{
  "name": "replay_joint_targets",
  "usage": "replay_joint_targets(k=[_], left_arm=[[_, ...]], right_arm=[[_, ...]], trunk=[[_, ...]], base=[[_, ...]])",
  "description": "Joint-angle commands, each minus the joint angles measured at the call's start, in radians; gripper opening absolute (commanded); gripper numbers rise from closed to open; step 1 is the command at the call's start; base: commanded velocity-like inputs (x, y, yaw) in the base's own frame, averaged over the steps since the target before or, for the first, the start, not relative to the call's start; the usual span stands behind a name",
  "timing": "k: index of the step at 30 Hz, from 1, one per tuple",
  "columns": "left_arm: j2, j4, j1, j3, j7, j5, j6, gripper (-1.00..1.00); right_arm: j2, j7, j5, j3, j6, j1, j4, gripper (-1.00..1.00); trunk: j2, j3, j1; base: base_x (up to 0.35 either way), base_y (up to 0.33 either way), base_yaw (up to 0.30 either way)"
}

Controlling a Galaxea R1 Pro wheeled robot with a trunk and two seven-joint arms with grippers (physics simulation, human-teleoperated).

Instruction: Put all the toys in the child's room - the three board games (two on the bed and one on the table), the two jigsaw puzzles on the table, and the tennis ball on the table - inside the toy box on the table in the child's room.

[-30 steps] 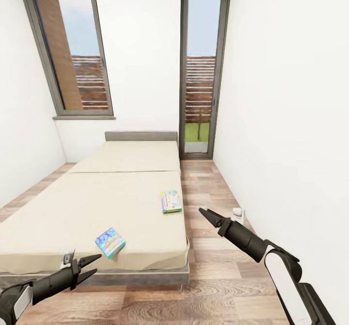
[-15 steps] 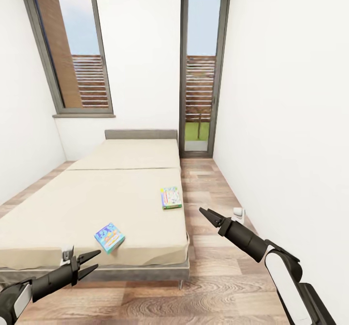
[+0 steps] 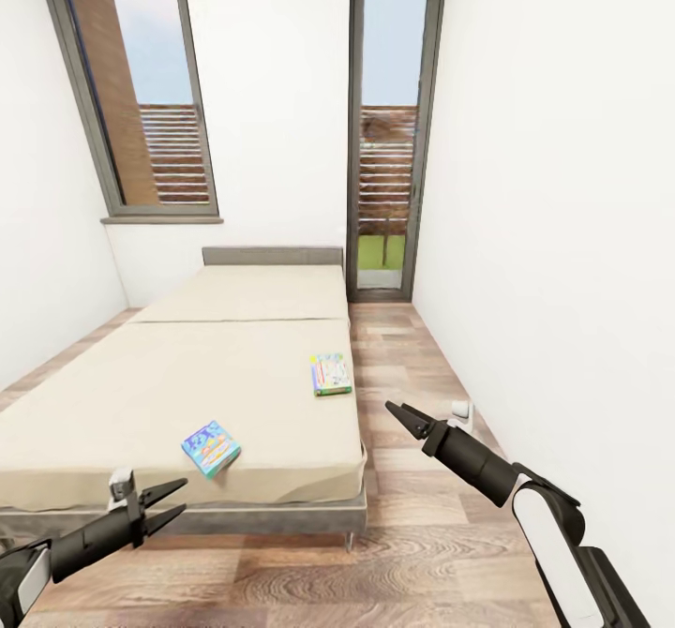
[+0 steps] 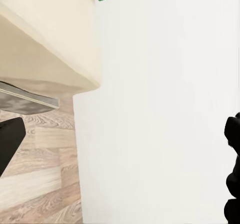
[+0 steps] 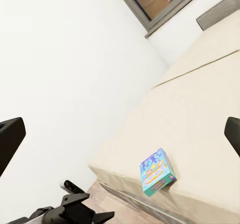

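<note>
White walls, two tall dark-framed windows (image 3: 141,94) and a plank floor (image 3: 412,366) enclose the bed (image 3: 187,394), whose beige mattress is otherwise bare. Two board games lie flat on it, well apart: the blue one (image 3: 211,448) near the foot edge, the green-edged one (image 3: 331,374) at the side edge nearest the floor strip. A small white camera (image 3: 459,411) sits on the right arm's wrist. Left gripper (image 3: 164,506) hovers below the foot of the bed, fingers spread wide, empty. Right gripper (image 3: 398,415) hangs over the floor beside the bed, fingers parted, empty
</note>
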Motion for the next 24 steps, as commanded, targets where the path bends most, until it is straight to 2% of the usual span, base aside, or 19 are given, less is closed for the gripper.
replay_joint_targets(k=[1,9,21,24], left_arm=[[0.002,0.0,-0.001,0.002,-0.015,-0.001,0.011,1.0],[0.017,0.0,-0.001,0.003,-0.034,-0.001,0.014,1.0],[0.019,0.0,-0.001,0.004,-0.037,0.0,0.013,1.0],[0.019,0.0,-0.001,0.004,-0.038,0.0,0.013,1.0]], right_arm=[[0.001,-0.002,-0.009,0.0,0.007,-0.001,0.0,1.0],[0.002,-0.002,-0.008,0.0,0.007,-0.001,0.001,1.0],[0.007,-0.002,-0.005,0.0,0.007,-0.001,0.001,1.0],[0.007,-0.002,-0.005,0.0,0.007,-0.001,0.001,1.0]], trunk=[[-0.008,-0.004,0.004],[-0.064,-0.029,0.034],[-0.148,-0.067,0.08],[-0.148,-0.067,0.08]], base=[[0.0,0.0,0.0],[0.0,0.0,0.0],[0.0,0.0,0.0],[0.0,0.0,0.0]])
